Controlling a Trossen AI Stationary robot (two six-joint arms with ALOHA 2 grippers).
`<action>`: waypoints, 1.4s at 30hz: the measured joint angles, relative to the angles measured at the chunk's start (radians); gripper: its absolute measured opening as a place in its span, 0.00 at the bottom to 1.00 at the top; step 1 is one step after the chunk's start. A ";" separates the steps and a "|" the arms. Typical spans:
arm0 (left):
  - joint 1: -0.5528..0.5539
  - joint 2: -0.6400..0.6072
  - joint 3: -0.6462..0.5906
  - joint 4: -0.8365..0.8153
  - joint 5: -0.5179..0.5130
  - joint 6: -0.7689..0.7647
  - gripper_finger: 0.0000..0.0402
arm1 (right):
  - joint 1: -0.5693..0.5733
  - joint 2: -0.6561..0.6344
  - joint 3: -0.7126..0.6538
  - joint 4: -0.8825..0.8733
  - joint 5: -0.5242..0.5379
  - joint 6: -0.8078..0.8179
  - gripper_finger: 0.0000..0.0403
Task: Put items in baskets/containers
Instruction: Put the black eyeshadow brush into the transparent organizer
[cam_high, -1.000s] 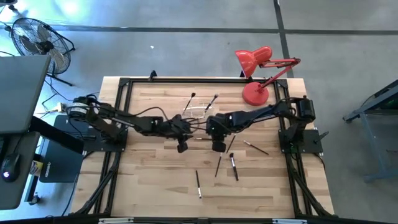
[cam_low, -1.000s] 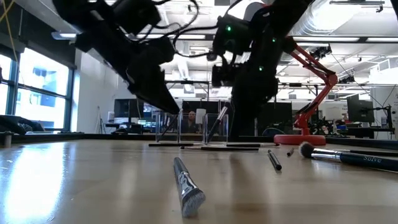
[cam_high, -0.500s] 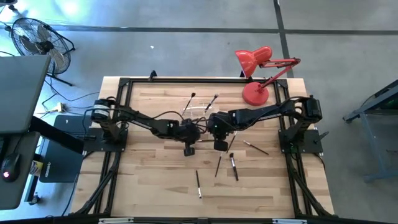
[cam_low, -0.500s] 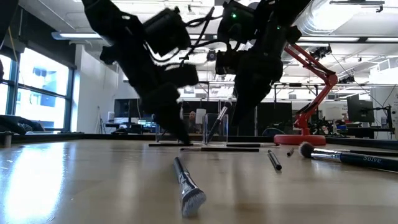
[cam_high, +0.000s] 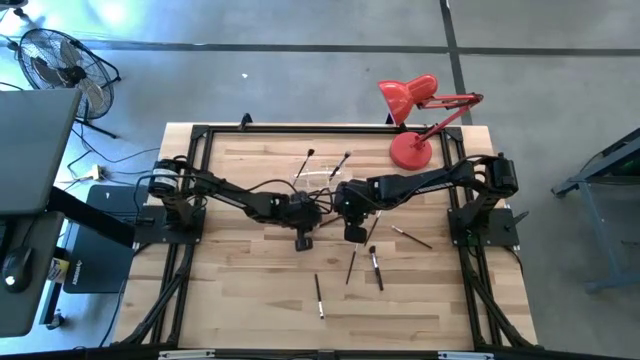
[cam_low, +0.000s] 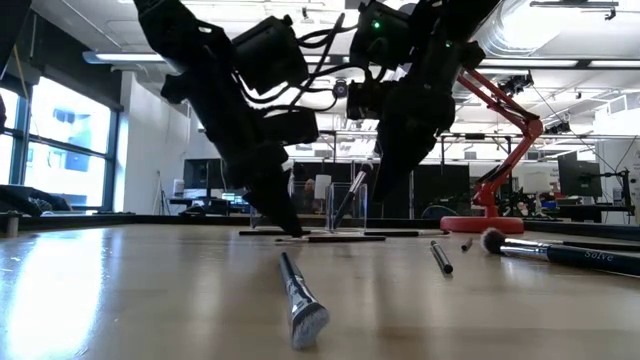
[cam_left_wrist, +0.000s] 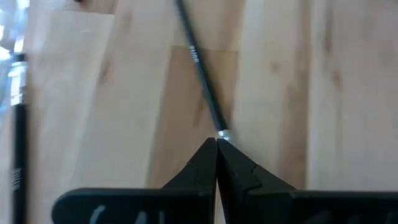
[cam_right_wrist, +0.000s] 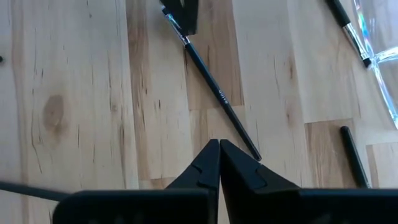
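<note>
Left claw (cam_left_wrist: 216, 142) pinching brush (cam_left_wrist: 202, 68); clear holder (cam_high: 318, 180) holding brushes (cam_high: 339, 164).

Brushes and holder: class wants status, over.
Both claws shut mid-table: left claw on a thin brush, right claw empty beside it. Clear holder just behind. Loose brushes remain.

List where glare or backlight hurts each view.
Low view: left arm and right arm are black silhouettes against the ceiling lights; window light sheens the table. High view: glare patch on the floor; the clear holder barely shows.
</note>
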 joint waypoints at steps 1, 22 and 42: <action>0.000 0.000 0.000 0.000 -0.025 -0.010 0.00 | 0.000 0.000 0.000 0.000 0.000 -0.003 0.01; -0.056 -0.001 0.101 -0.162 0.015 -0.166 0.00 | 0.000 0.000 0.000 0.017 0.003 -0.023 0.01; -0.053 0.063 0.102 -0.146 0.059 -0.193 0.00 | -0.001 0.002 0.000 0.045 0.058 -0.100 0.04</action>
